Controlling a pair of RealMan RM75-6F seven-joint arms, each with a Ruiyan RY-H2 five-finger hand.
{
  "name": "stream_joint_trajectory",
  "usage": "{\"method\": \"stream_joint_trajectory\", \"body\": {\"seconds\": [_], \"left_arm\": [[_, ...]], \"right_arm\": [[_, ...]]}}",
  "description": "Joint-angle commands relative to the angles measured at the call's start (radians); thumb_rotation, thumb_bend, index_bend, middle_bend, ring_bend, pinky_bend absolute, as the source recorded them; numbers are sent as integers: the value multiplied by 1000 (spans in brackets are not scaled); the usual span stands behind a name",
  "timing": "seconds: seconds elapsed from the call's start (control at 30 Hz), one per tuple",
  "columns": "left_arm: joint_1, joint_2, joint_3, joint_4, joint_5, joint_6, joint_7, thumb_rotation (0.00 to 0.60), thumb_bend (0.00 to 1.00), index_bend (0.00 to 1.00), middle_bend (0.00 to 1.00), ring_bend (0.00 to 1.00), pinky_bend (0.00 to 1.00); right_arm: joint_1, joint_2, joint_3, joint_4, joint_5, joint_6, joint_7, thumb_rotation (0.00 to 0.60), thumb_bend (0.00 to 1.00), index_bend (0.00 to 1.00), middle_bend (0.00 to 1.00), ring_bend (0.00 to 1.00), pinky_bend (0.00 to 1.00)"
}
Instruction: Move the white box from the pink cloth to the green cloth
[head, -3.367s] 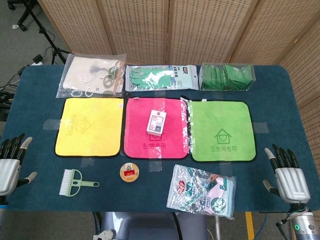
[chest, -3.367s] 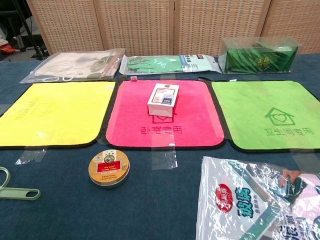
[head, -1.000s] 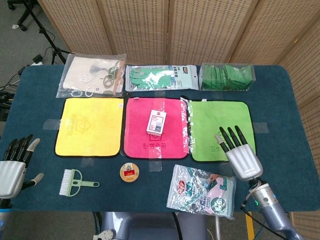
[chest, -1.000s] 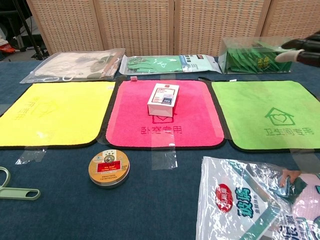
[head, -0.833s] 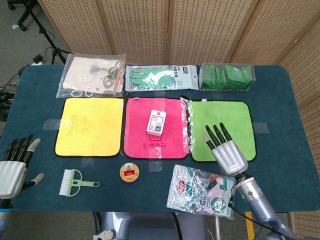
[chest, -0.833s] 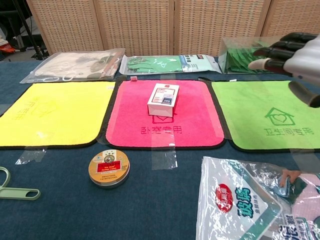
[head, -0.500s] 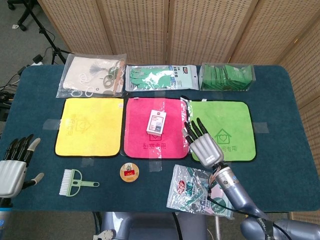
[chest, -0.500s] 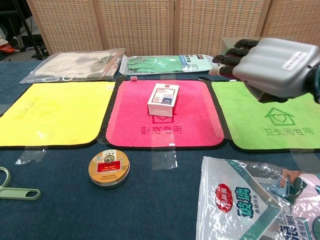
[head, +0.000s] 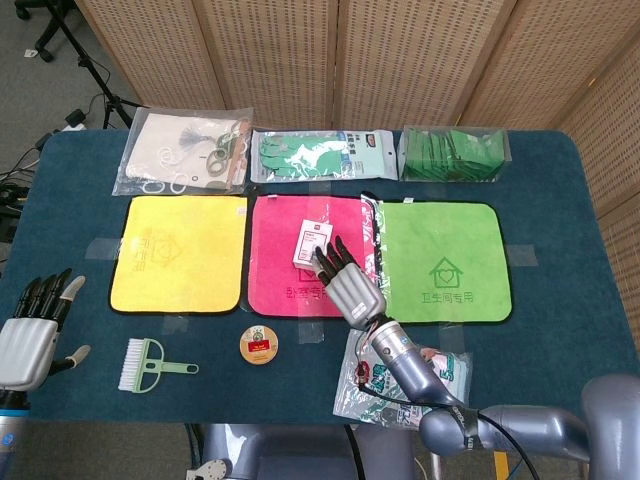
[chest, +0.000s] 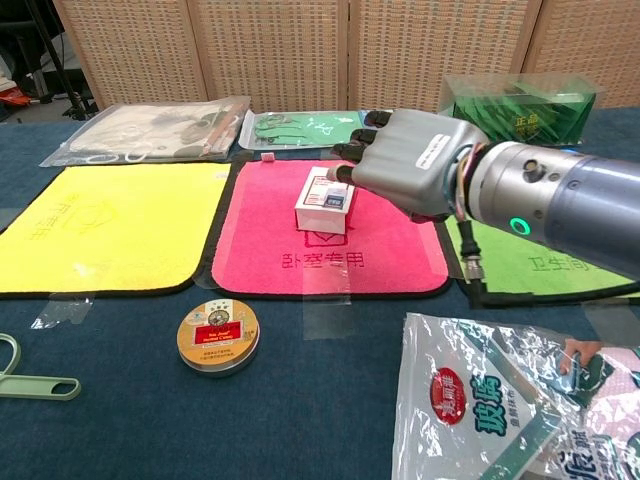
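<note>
A small white box (head: 311, 241) (chest: 325, 200) with a red and dark label lies on the pink cloth (head: 280, 290) (chest: 280, 250), the middle one of three. To its right lies the green cloth (head: 445, 262) (chest: 560, 270). My right hand (head: 349, 282) (chest: 410, 160) hovers over the pink cloth with its fingers half closed, fingertips just above the box's right edge, holding nothing. My left hand (head: 30, 335) stays open at the table's front left corner, far from the box.
A yellow cloth (head: 180, 250) lies to the left. Packets (head: 310, 155) line the back edge, with a green pack (head: 453, 153) at the right. A round tin (head: 259, 345), a green brush (head: 150, 363) and a plastic bag (head: 405, 385) sit along the front.
My right hand has swept left from the table's right front, across the green cloth, to above the white box. The box and left hand have stayed put.
</note>
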Motion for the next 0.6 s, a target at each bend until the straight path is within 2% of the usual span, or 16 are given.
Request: {"method": "stream_joint_trajectory", "body": {"seconds": [0.03, 0.37, 0.6], "left_arm": [[-3, -4, 0, 5, -3, -7, 1, 600, 146, 0, 0, 0, 0], [-14, -17, 2, 23, -22, -37, 4, 600, 148, 0, 0, 0, 0], [-20, -22, 5, 29, -21, -46, -3, 600, 152, 0, 0, 0, 0]], "right_arm": [[61, -41, 6, 44, 49, 5, -28, 600, 1000, 66, 0, 0, 0], [197, -103, 30, 115, 151, 2, -51, 600, 1000, 66, 0, 0, 0], [284, -155, 25, 195, 213, -20, -42, 600, 1000, 66, 0, 0, 0]]}}
